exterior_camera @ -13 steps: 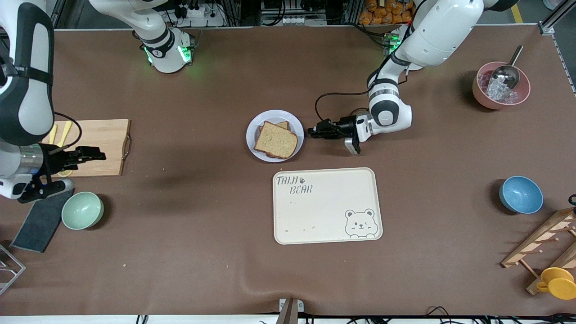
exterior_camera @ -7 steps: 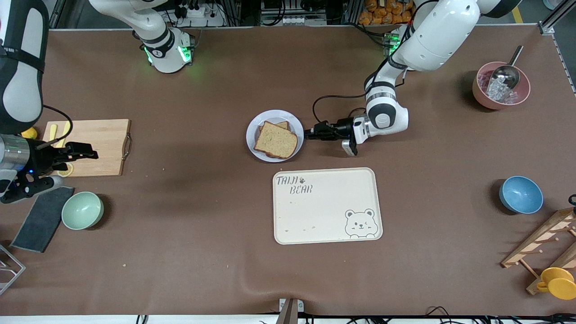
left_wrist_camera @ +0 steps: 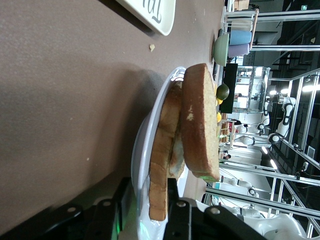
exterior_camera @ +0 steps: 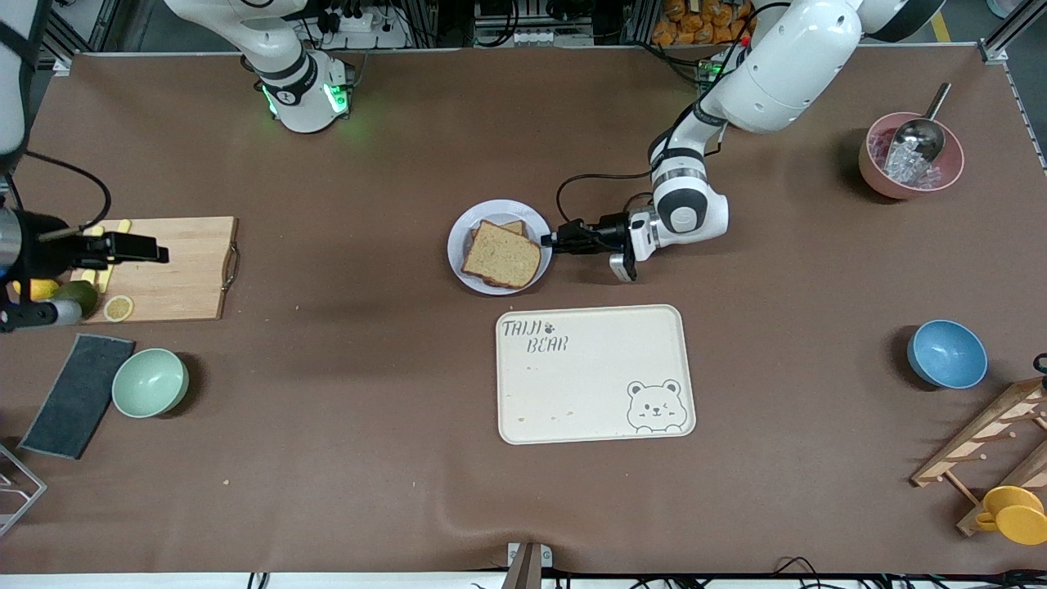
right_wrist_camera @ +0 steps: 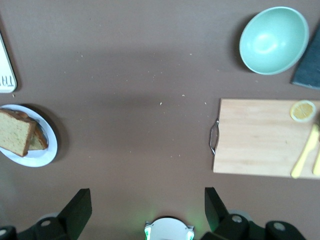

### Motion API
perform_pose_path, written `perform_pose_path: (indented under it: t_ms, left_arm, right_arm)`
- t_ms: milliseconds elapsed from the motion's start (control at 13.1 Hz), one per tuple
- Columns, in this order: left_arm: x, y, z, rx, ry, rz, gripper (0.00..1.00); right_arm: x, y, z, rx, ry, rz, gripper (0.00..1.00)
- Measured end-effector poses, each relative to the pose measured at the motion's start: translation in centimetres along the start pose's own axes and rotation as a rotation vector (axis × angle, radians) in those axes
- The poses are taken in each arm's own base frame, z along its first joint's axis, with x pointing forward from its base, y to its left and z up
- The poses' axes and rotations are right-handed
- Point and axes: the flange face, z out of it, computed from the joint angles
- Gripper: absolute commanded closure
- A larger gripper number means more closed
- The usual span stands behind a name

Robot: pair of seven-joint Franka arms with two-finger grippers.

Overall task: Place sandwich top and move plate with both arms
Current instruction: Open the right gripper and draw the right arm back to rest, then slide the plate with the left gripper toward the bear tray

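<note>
The pale plate (exterior_camera: 499,209) sits mid-table. The sandwich top (exterior_camera: 501,254), a plain tan slice, lies on another slice on it. My left gripper (exterior_camera: 550,240) is low at the plate's rim on the side toward the left arm's end. In the left wrist view its open jaws (left_wrist_camera: 150,187) straddle the rim of the plate (left_wrist_camera: 142,145), one finger under it and one above by the lower slice (left_wrist_camera: 162,165); the sandwich top (left_wrist_camera: 200,125) lies on top. My right gripper (exterior_camera: 159,252) is open and empty over the cutting board; its wrist view (right_wrist_camera: 147,210) shows the plate (right_wrist_camera: 37,157) far off.
The cream bear tray (exterior_camera: 593,372) lies nearer the front camera than the plate. A wooden cutting board (exterior_camera: 180,266) with a lemon slice (exterior_camera: 119,307), a mint bowl (exterior_camera: 150,382) and a dark cloth (exterior_camera: 75,394) are at the right arm's end. A blue bowl (exterior_camera: 946,353) and a pink bowl (exterior_camera: 909,155) are at the left arm's end.
My left gripper has slid toward the plate until its jaws reach the rim. My right arm has drawn back toward its own end of the table, over the cutting board.
</note>
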Motion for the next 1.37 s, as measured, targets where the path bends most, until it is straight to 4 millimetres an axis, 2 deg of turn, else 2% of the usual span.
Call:
perform_pose_path:
  t_ms: [152, 305, 381, 533, 686, 838, 1067, 1371]
  left_arm:
    - [0.0, -0.1, 0.1, 0.000, 0.000, -0.002, 0.73]
    - [0.1, -0.1, 0.1, -0.001, 0.000, -0.002, 0.77]
    - [0.1, -0.1, 0.1, -0.001, 0.000, 0.000, 0.77]
    - [0.0, -0.2, 0.1, 0.000, 0.000, 0.011, 0.80]
    - [0.0, -0.2, 0.1, -0.001, 0.001, 0.014, 0.85]
    - [0.0, -0.2, 0.1, -0.001, 0.002, 0.014, 0.89]
    - [0.0, -0.3, 0.1, 0.000, 0.002, 0.014, 0.99]
    - [0.0, -0.3, 0.1, -0.001, 0.002, 0.023, 1.00]
  right_arm:
    - [-3.6, -2.1, -3.7, -0.032, 0.061, 0.025, 0.00]
    - [-6.3, -1.3, -5.8, -0.033, 0.108, 0.050, 0.00]
    - [-7.0, -0.4, -6.1, -0.030, 0.123, 0.065, 0.00]
    - [-7.6, 0.6, -5.3, -0.024, 0.161, 0.083, 0.00]
    - [-8.0, 0.9, -3.2, -0.023, 0.182, 0.082, 0.00]
    - [-8.1, 1.0, -2.0, -0.022, 0.192, 0.083, 0.00]
    - [-7.7, 1.3, -2.1, -0.023, 0.212, 0.089, 0.00]
    - [-7.4, 1.0, -2.9, -0.028, 0.228, 0.081, 0.00]
